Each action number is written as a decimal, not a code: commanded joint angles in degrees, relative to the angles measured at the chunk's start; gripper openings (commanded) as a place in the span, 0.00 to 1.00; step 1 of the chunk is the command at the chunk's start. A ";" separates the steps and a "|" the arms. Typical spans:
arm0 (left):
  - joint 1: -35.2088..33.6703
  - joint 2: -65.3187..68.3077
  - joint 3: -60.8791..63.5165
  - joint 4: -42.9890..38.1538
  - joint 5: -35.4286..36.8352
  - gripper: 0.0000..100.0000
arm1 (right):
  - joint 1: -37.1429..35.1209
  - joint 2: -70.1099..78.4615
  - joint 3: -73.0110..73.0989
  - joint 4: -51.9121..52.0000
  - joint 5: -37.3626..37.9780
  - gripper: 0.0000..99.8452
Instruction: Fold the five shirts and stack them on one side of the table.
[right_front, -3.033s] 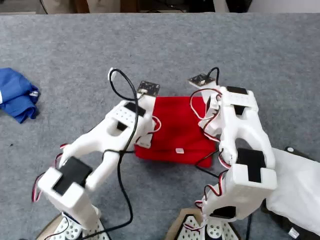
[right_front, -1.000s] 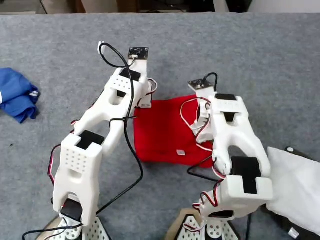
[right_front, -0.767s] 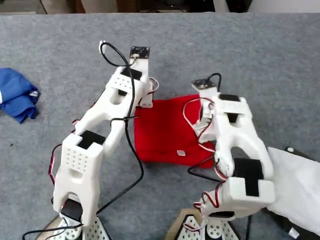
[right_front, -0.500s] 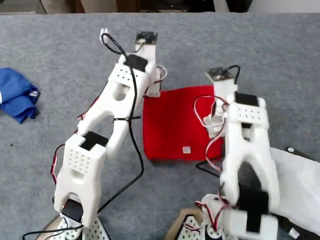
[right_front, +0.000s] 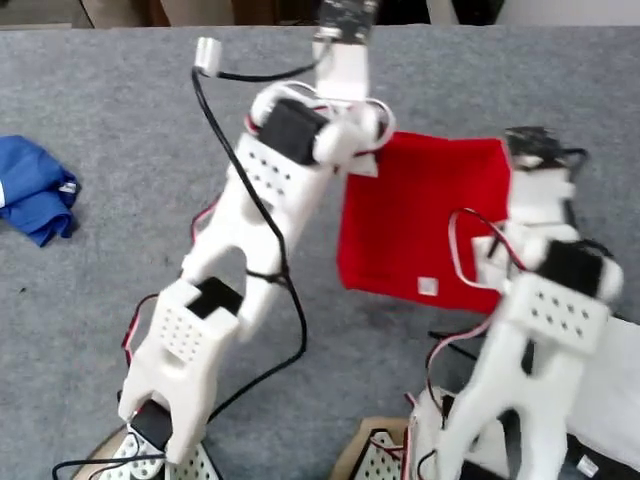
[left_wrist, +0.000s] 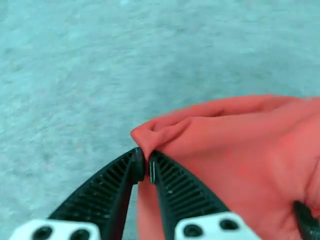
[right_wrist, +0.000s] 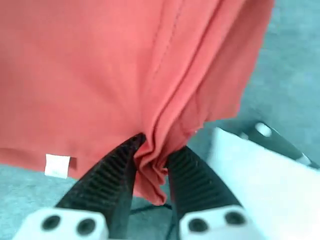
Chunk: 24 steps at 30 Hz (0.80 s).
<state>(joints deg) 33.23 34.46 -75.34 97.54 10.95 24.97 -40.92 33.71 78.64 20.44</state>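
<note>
Red shirt (right_front: 425, 225) (left_wrist: 225, 150) (right_wrist: 100, 65), folded, held up between both arms over the grey tabletop (right_front: 120, 120). Left jaws clamped on one far corner, right jaws clamped on bunched folds at the opposite side. Crumpled blue shirt (right_front: 35, 190) at the tabletop's left edge, well apart. White shirt (right_front: 610, 390) (right_wrist: 265, 170) beside the right arm's base.

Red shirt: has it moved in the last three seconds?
Yes. The red shirt has shifted right and farther back, away from the blue shirt, which stayed put.
</note>
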 joint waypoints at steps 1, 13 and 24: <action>5.71 -0.84 -3.43 0.18 0.09 0.02 | 9.54 -7.08 -1.19 1.05 2.46 0.00; 21.89 -0.66 -1.67 -14.51 0.09 0.02 | 37.76 -21.05 -1.19 3.16 9.23 0.00; 31.82 -0.66 12.92 -31.82 0.00 0.02 | 56.75 -21.58 0.22 0.26 13.36 0.00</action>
<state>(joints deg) 62.86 34.46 -63.38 69.41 10.95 77.71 -61.58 33.80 81.54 33.27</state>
